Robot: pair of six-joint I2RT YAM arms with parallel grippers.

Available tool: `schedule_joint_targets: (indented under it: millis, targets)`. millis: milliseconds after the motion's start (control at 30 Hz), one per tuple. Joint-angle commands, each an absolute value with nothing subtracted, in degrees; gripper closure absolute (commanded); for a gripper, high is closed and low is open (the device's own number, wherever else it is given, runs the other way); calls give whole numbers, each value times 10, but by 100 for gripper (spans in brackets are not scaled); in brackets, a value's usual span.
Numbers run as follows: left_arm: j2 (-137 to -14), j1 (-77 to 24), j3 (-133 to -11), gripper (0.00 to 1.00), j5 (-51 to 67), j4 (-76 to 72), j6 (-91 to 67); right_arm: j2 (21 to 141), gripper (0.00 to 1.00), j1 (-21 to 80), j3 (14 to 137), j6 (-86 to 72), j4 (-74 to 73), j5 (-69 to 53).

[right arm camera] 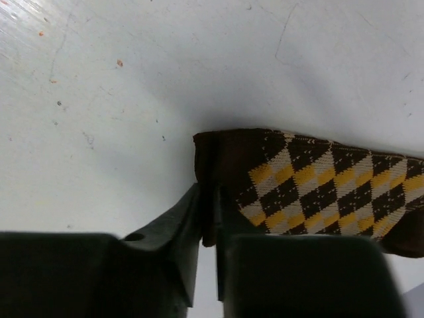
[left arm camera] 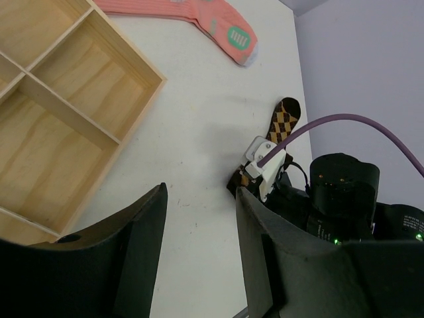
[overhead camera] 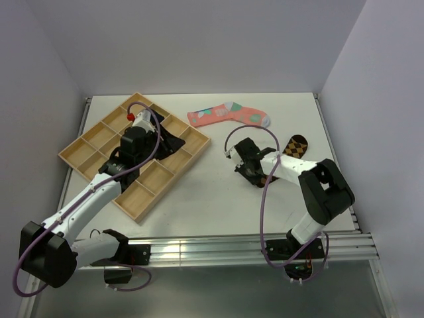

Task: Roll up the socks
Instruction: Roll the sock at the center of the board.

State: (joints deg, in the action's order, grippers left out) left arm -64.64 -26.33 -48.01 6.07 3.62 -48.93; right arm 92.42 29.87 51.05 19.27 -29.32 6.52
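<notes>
Looking from the left side of the table (overhead camera: 218, 199), I have the wooden tray (overhead camera: 142, 192) lying at an angle, its compartments divided by thin walls, with the left arm reaching over it. The left gripper (left arm camera: 201, 199) hangs above the tray's right edge with its fingers well apart and nothing between them; through the gap I see only bare tabletop. Further right, near the back of the table, the pink sock (overhead camera: 228, 114) lies flat and stretched out, its teal and white patches facing up, well apart from both arms. Right of centre, the right gripper (right arm camera: 209, 218) is down at the table surface with its jaws drawn narrow. The wrist camera shows the fingers pinching the edge of the dark brown cuff (right arm camera: 218, 152) of the diamond sock (right arm camera: 318, 185). That sock lies flat on the table, running from the cuff at the gripper up and to the right, with its toe end pointing toward the far right corner, near the pink sock's toe but not touching it.
</notes>
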Motion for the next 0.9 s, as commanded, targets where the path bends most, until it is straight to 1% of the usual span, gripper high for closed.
schedule_joint_targets:
  millis: [0,67,167,267,367,467,533,667,733,867]
  targets:
    - [-638,-267,-483,49,69,7,-483,935,87,301,522,187,-304,70]
    - [-635,-268,-476,49,69,6,-484,936,95,301,524,188,-307,50]
    - [-623,-269,-457,49,62,-13,-491,915,98,303,525,198,-309,3]
    - [-603,-271,-430,50,45,-30,-510,887,99,310,524,210,-311,-57]
    - [-574,-272,-403,51,3,-35,-537,845,99,333,512,221,-308,-86]
    - [-547,-272,-377,52,3,-55,-548,806,99,375,501,226,-299,-101]
    - [-537,-275,-368,53,3,-69,-548,799,99,399,502,223,-301,-135]
    - [-531,-285,-326,56,-18,-108,-544,827,100,415,519,224,-322,-185]
    - [-523,-297,-307,59,-19,-147,-537,850,100,417,529,233,-341,-219]
    - [-514,-327,-261,64,-23,-194,-519,919,100,416,557,236,-401,-285]
